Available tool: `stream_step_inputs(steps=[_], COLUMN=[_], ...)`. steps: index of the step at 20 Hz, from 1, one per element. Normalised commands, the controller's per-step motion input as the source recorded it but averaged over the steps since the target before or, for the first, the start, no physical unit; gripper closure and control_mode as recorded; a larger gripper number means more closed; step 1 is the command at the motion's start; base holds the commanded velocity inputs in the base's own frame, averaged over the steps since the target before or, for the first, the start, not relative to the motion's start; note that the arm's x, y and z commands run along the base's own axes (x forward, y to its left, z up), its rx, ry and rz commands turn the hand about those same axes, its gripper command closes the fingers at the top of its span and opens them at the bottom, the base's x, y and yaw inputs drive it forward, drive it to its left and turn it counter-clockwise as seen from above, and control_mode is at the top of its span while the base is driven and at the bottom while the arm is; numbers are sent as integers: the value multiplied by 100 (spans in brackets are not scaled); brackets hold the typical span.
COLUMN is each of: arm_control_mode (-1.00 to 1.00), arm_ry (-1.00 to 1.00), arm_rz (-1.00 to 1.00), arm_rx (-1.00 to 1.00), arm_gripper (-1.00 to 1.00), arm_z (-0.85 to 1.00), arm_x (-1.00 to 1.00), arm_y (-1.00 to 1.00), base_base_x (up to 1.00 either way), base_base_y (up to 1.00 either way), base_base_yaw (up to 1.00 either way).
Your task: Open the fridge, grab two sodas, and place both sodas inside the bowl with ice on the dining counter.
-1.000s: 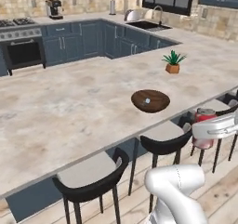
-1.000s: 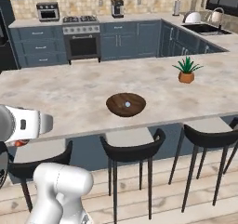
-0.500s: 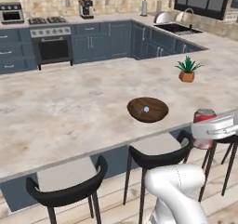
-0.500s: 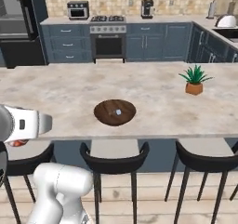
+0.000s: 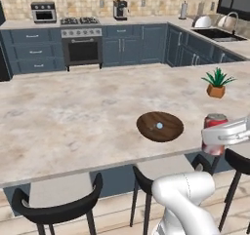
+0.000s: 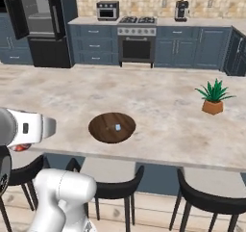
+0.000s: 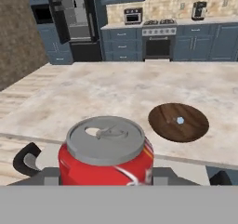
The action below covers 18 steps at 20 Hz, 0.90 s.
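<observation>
1. the gripper [image 7: 104,174] sat at the bottom centre of the hand view, its jaws closed on a red soda [image 7: 106,151]; the can stood upright with its silver top up, probably held that way so it could be lowered straight down without tipping.
2. at the right edge of the left base view the same soda [image 5: 215,139] showed at the near edge of the tabletop [image 5: 73,117], short of its target, so the carry looked unfinished.
3. the bowl [image 7: 178,121] lay to the right of middle in the hand view, apart from the can, with one small pale ice cube [image 7: 180,120] at its centre; no can lay in it, so this looked like the first delivery.
4. the plant pot [image 5: 216,89] stood well apart at the right of the left base view, clear of the likely path.
5. the fridge [image 7: 72,21] stood at the upper left of the hand view with its grey shelves showing, seemingly left open for the second soda.
</observation>
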Motion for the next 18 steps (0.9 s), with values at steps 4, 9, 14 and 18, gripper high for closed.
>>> stream_step_inputs(steps=[4, 9, 14, 18], arm_control_mode=[100, -100, -100, -100], arm_ry=[0, 21, 42, 39], arm_rz=[0, 2, -3, -5], arm_rx=[0, 4, 0, -1], arm_gripper=[100, 100, 100, 100], arm_z=[0, 0, -9, -33], arm_x=[0, 100, 100, 100], arm_y=[0, -30, -13, -1], base_base_x=[92, 0, 0, 0], base_base_y=[-37, 0, 0, 0], base_base_yaw=[14, 0, 0, 0])
